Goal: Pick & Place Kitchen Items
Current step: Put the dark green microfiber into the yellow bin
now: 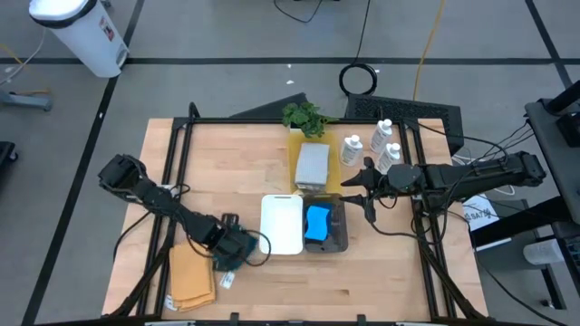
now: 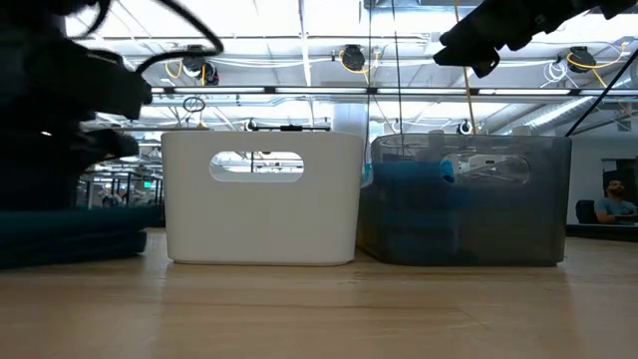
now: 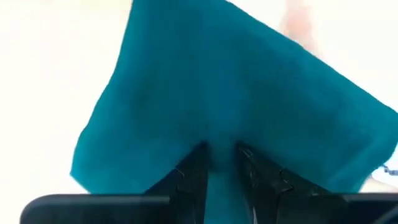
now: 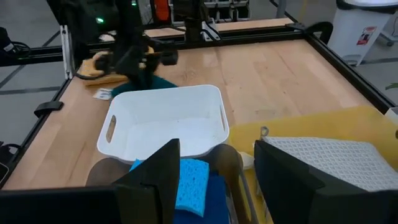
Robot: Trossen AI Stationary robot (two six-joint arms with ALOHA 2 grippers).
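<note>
My left gripper (image 1: 232, 252) points down at the table's near left, shut on a dark green cloth (image 3: 236, 87). The cloth looks teal, and it also shows in the low view (image 2: 70, 234). An orange-tan cloth (image 1: 190, 276) lies beside it. Blue sponges (image 1: 317, 223) lie in a grey see-through bin (image 1: 339, 237) next to a white bin (image 1: 282, 224). A grey cloth (image 1: 313, 165) rests on a yellow board, with three white bottles (image 1: 385, 145) to its right. My right gripper (image 1: 367, 192) hangs open above the grey bin's far right corner, holding nothing. My left gripper pinches a raised ridge of the dark green cloth (image 3: 221, 142) between its two fingers (image 3: 194, 163), away from the cloth's edges. The fingers come from above, pointing down. One layer or several, I cannot tell. The rest of the cloth lies spread on the table (image 2: 60, 244).
A leafy plant (image 1: 304, 116) stands at the far edge behind the yellow board (image 1: 295, 145). A black frame rail (image 1: 272, 121) runs around the table. Bare wood lies along the near edge to the right of the bins (image 1: 362, 290).
</note>
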